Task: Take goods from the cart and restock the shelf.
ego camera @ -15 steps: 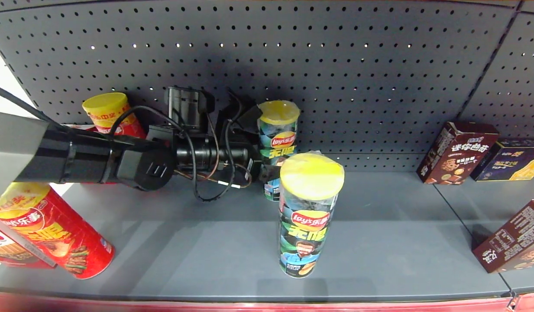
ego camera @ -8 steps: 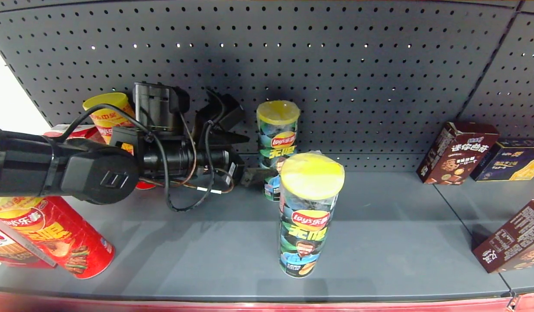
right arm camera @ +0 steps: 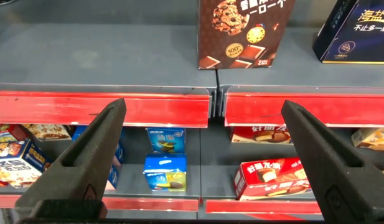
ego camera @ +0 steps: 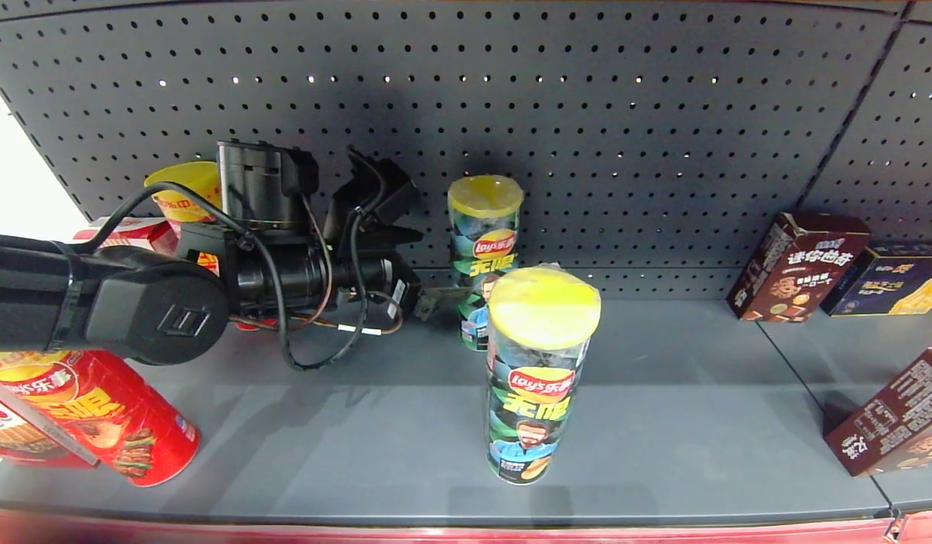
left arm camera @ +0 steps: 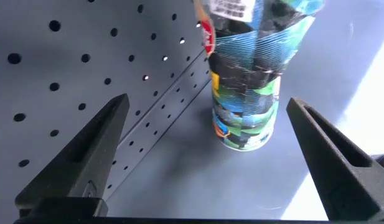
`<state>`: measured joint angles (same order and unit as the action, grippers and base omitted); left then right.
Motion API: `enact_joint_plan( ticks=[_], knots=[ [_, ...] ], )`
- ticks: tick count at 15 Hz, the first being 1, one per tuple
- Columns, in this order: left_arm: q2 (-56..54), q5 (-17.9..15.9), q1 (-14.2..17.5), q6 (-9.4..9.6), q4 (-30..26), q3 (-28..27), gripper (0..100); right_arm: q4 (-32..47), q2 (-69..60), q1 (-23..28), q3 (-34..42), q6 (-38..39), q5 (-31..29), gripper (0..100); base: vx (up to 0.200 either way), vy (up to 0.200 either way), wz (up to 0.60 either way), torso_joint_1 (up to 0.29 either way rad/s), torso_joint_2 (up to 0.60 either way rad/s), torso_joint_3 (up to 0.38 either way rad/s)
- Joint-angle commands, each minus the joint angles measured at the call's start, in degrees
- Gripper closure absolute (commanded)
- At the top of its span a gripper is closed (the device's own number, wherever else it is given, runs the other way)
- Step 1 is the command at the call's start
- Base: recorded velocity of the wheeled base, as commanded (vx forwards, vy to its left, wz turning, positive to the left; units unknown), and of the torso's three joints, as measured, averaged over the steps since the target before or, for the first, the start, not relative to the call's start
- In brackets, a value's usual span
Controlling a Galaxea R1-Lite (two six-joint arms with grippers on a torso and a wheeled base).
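The left end effector (ego camera: 428,268) is hovering over the far left part of the shelf (ego camera: 360,438), released, with its fingers spread wide and gripping nothing. It is pointing right at the far chips can (ego camera: 484,249), a green and blue tube with a yellow lid, which is standing upright against the pegboard back (ego camera: 586,113). In the left wrist view the left end effector (left arm camera: 207,106) is framing that can (left arm camera: 248,106), which is sitting just beyond the fingertips and apart from both of them.

A second tube of the same kind, the near chips can (ego camera: 537,378), is standing upright closer to the shelf's front edge, slightly to the right of the far one and apart from it. A red chips can (ego camera: 95,412) is standing upright at the near left corner, and another red can with a yellow lid (ego camera: 182,189) is showing behind the arm at the far left.

On the right, a brown biscuit box (ego camera: 798,264) and a dark blue box (ego camera: 896,279) are standing at the back, and a second brown box (ego camera: 893,419) is standing upright near the front.

The right end effector (right arm camera: 203,106) is also released and holding nothing. It is facing the red front strip (right arm camera: 117,106) of the shelf, with the brown biscuit box (right arm camera: 244,34) beyond the strip and more packaged goods on a lower shelf (right arm camera: 167,171).
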<state>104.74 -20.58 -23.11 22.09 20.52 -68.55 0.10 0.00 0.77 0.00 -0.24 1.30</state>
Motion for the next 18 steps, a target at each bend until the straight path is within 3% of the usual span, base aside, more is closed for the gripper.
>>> enact_joint_plan(
  ticks=[1,18],
  knots=[
    [0.02,0.54,0.0,-0.03,0.05,-0.01,0,-0.01,0.0,0.02,0.0,-0.02,0.01,0,0.0,0.0,0.0,0.0,0.0,0.0],
    [0.02,2.91,0.88,-0.29,0.31,1.4,0,-0.01,0.0,0.02,0.0,-0.02,0.01,0,0.0,0.0,0.0,0.0,0.0,0.0]
  ],
)
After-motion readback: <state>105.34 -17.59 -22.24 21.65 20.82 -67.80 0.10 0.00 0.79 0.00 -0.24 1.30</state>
